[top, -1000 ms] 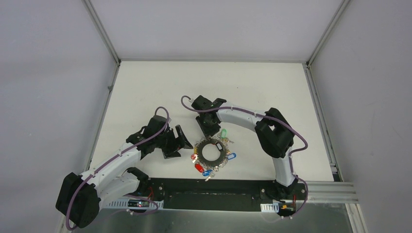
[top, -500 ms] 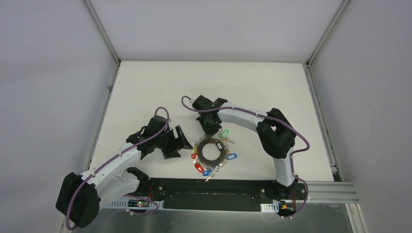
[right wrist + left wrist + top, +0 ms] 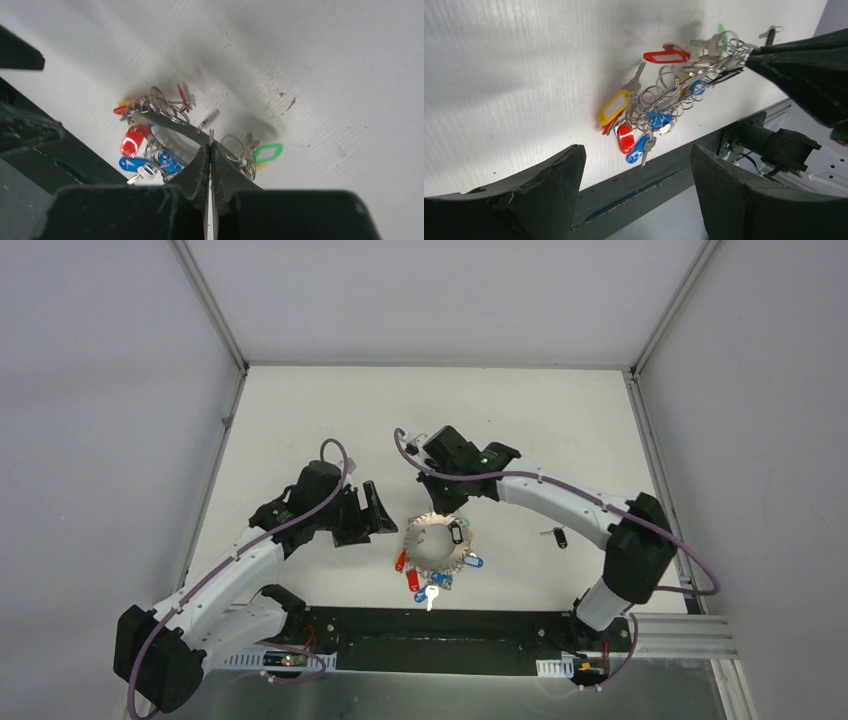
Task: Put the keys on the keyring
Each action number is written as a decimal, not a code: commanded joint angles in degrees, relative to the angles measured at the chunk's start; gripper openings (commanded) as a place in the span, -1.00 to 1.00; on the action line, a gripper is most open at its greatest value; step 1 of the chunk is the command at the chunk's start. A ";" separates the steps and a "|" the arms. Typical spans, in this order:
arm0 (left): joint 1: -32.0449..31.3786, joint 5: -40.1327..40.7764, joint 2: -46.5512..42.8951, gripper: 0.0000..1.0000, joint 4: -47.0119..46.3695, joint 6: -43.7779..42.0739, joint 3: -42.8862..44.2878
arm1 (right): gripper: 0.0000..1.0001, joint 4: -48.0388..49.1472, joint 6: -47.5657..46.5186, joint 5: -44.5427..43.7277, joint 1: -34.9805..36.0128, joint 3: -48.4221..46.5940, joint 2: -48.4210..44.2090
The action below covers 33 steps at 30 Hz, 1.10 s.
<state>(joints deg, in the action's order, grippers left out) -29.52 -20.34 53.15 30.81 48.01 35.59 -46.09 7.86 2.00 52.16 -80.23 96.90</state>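
At the centre of the counter (image 3: pixel 300 410) the keyring (image 3: pixel 437 545) sits tilted, its 12 o'clock rim pinched between the tightly closed right fingers (image 3: pixel 199 170). The left fingers (image 3: pixel 378 510) stand wide apart, holding nothing, near the ring's 9 o'clock side and not touching it. A black-headed key (image 3: pixel 558 537) lies at 3 o'clock, well apart. The red-headed key cannot be told from the ring's tags.
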 commanded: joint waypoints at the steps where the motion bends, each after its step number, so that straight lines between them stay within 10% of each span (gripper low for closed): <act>1: 0.43 3.42 -3.65 0.58 -0.20 -7.76 7.89 | -1.00 8.40 -8.37 3.47 0.06 6.04 -12.48; 12: 0.43 -3.51 -5.56 0.56 -8.28 -19.12 16.76 | -1.00 25.94 -20.82 22.77 -5.18 21.74 -35.59; 24: 0.06 -23.32 -6.18 0.36 -45.31 -22.37 7.01 | -1.00 38.55 -12.73 44.90 -13.18 27.88 -41.57; 33: -7.03 -26.40 -2.93 0.30 -55.35 -33.16 5.22 | -1.00 55.69 -3.10 46.72 -13.14 35.37 -47.21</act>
<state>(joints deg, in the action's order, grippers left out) -33.26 -43.62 49.60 -14.39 22.65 42.17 -5.56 -0.67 44.69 39.20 -46.00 52.64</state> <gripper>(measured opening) 0.654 0.006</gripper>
